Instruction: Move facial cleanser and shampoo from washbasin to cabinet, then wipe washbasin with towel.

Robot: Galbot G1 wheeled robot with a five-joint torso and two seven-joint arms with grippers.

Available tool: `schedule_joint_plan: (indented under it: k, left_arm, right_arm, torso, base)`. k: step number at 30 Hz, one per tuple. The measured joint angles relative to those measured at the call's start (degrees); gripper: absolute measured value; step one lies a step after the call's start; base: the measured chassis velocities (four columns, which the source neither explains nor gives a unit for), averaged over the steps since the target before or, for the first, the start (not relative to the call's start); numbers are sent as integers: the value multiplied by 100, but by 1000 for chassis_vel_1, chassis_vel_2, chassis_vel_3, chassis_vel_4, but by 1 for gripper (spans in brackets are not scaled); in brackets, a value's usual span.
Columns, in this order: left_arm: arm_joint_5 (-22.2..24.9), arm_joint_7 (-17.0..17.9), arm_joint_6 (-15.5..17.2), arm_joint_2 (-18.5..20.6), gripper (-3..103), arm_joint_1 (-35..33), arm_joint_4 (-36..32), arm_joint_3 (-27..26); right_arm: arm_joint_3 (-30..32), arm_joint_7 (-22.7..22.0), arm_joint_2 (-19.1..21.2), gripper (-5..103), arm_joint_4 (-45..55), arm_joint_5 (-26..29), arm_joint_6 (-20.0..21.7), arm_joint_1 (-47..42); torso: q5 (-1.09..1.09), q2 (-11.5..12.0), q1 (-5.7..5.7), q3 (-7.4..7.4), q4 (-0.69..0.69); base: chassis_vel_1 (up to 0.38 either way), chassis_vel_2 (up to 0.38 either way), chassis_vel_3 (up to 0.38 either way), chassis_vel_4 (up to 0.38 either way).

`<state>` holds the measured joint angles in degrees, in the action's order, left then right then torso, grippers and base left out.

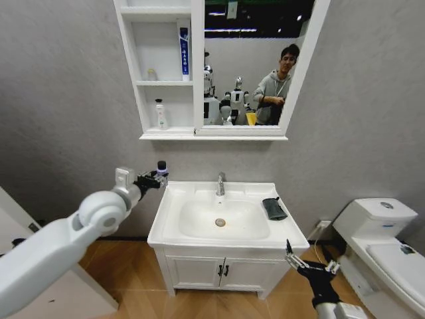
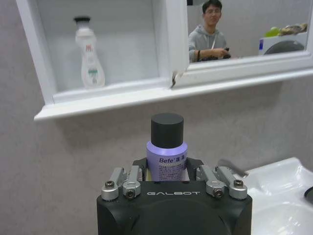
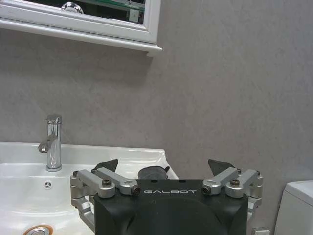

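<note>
At the left of the scene the left arm reaches forward, and the left gripper [image 1: 157, 177] is clenched around a small lavender bottle [image 1: 161, 171] with a dark cap, held upright in the air just off the far-left corner of the washbasin [image 1: 174, 229] and below the cabinet [image 1: 143, 76]. In the left wrist view the bottle [image 2: 167, 152] stands between the gripper [image 2: 167, 172] fingers [image 2: 131, 179], its label reading "Befe", with the cabinet's bottom ledge above it.

On the cabinet's lowest open shelf stands a white bottle [image 1: 160, 114] with a dark cap; the same bottle [image 2: 88, 55] appears in the left wrist view, upright toward the left end of that shelf. A blue and white tube [image 1: 184, 53] stands upright at the right edge of the upper shelf, next to the mirror [image 1: 255, 60].

The washbasin's chrome faucet [image 1: 220, 184] rises at the far middle of the bowl. The towel [image 1: 273, 209] lies folded on the right rim of the washbasin, near the far right corner.

At the near right, the right gripper [image 1: 309, 262] hangs low beside the front right corner of the vanity [image 1: 219, 271], released and holding nothing, its fingers [image 3: 105, 166] spread wide in the right wrist view. A white toilet [image 1: 387, 246] stands at the far right.
</note>
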<state>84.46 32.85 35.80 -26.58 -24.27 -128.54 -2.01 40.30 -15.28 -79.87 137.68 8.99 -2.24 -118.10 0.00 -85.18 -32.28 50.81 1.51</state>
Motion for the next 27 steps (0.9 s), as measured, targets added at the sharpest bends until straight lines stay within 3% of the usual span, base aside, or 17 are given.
schedule_joint_plan:
  k: [2, 5, 6, 10, 16, 21, 27]
  left_arm:
    - [224, 38, 47, 33, 42, 319, 9, 94]
    - [733, 192, 144, -27, 42, 1387, 303, 559]
    - [733, 192, 144, -27, 42, 1387, 303, 559]
    - [1181, 480, 225, -361, 42, 2745, 807, 1347]
    - [1526, 672, 372, -804, 42, 3603, 1398, 2062]
    - [1496, 680, 446, -1227, 42, 4109, 2059, 2471]
    - [1151, 272, 586, -1732, 42, 4663, 3177, 2917]
  right_arm:
    - [0, 1, 1, 100, 8, -2, -12, 2]
    - [-1, 1, -4, 100, 32, -9, -49, 10]
    - [-1, 1, -4, 100, 32, -9, -49, 10]
    - [-36, -12, -57, 100, 23, -74, -164, 30]
    - [-30, -31, -82, 100, 23, -85, -279, 40]
    - [-18, -61, -91, 100, -1, -85, -338, 40]
    - [-11, -78, -97, 100, -45, -67, -407, 20]
  torso:
    - [-1, 0, 0, 0, -1]
    - [-1, 0, 0, 0, 0]
    - [-1, 0, 0, 0, 0]
    - [0, 1, -1, 1, 2]
    - [1, 1, -1, 1, 1]
    - [0, 1, -2, 1, 1]
    - [0, 1, -2, 1, 1]
  base:
    - [0, 0, 0, 0]
    - [0, 0, 0, 0]
    - [0, 0, 0, 0]
    - [0, 0, 0, 0]
    - [0, 0, 0, 0]
    - [0, 0, 0, 0]
    - [0, 0, 0, 0]
